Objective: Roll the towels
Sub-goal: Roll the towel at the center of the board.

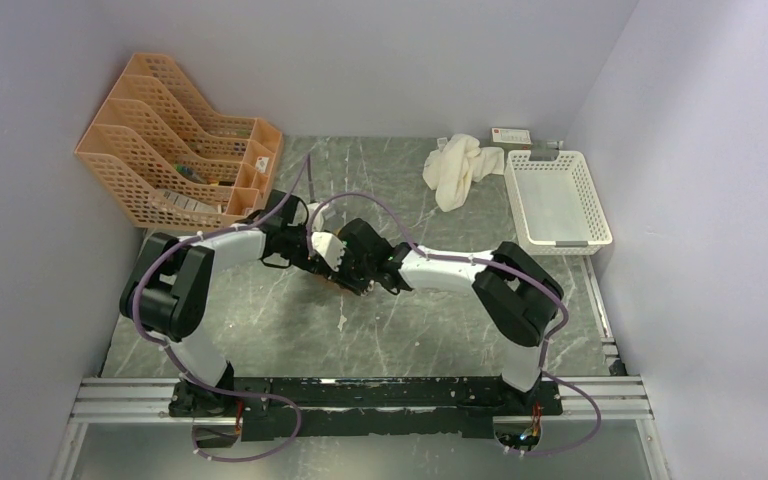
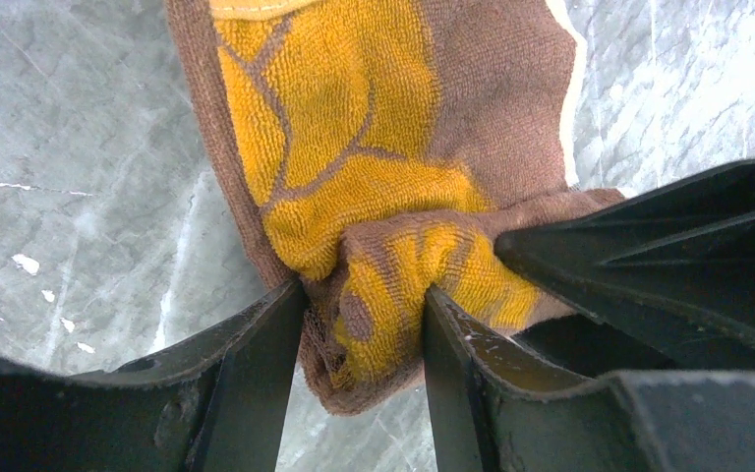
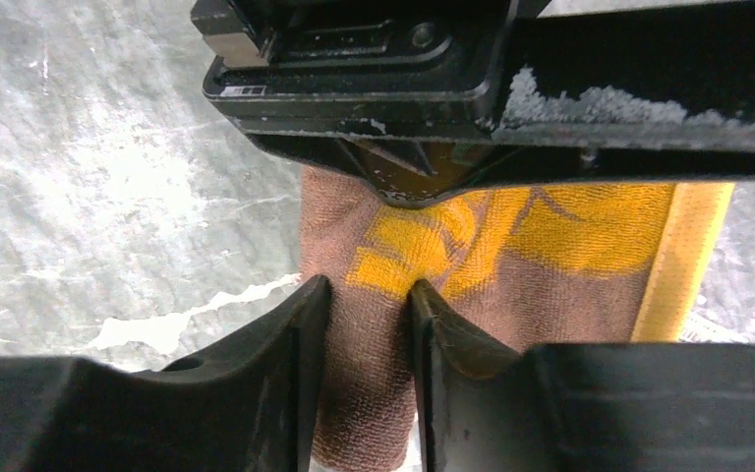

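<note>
The brown towel [image 2: 374, 128], with its mustard-yellow side up, lies bunched on the table's middle and is mostly hidden under both grippers in the top view. My left gripper [image 2: 366, 290] is part open around a thick yellow-brown fold of it. The right gripper [image 3: 369, 285] faces it from the other side and is closing on a brown fold [image 3: 369, 374] of the same towel. In the top view the left gripper [image 1: 322, 262] and the right gripper [image 1: 352, 278] nearly touch. The cream-white towel [image 1: 457, 168] lies crumpled at the back, far from both grippers.
A white plastic basket [image 1: 557, 200] stands at the back right, beside the cream towel. An orange file organizer [image 1: 180, 150] fills the back left corner. A small box [image 1: 511, 137] lies by the back wall. The table top is grey marbled stone [image 1: 260, 320].
</note>
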{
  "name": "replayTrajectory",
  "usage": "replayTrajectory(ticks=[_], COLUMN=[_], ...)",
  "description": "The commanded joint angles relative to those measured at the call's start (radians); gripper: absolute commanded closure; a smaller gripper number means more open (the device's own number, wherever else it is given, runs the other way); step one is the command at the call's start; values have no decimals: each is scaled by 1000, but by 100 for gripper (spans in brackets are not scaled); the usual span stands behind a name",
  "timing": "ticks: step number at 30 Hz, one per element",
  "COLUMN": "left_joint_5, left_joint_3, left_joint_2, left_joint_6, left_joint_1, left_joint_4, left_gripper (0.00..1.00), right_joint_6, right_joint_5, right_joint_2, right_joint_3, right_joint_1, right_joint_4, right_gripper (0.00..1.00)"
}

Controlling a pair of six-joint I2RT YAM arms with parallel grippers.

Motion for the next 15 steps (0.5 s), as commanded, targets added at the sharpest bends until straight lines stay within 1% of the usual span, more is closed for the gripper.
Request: replayTrajectory(ticks=[1, 4, 6, 8, 11, 15], left_joint_5=[-7, 1, 7, 11, 2, 17], left_joint_3=[28, 46, 62, 84, 112, 130], left_joint_2=[21, 13, 5, -14, -71, -166], left_joint_6=[10, 17, 22, 25, 23, 38], left_joint_1=[29, 49, 67, 90, 131, 160], left_joint_4=[6, -8, -19, -36, -41, -32], left_gripper=[42, 42, 41, 37, 29, 18], right_joint_6=[67, 105, 126, 149, 202, 275], right_joint_5=[-85, -155, -197, -255, -402, -582], right_joint_2=[21, 20, 16, 11, -4, 0], right_joint_3=[5, 0, -6, -8, -21, -28], right_joint_1=[-18, -52, -75, -114, -185, -272], right_joint_4=[5, 17, 25, 34, 73, 126], right_gripper=[71, 85, 91, 96, 98, 98])
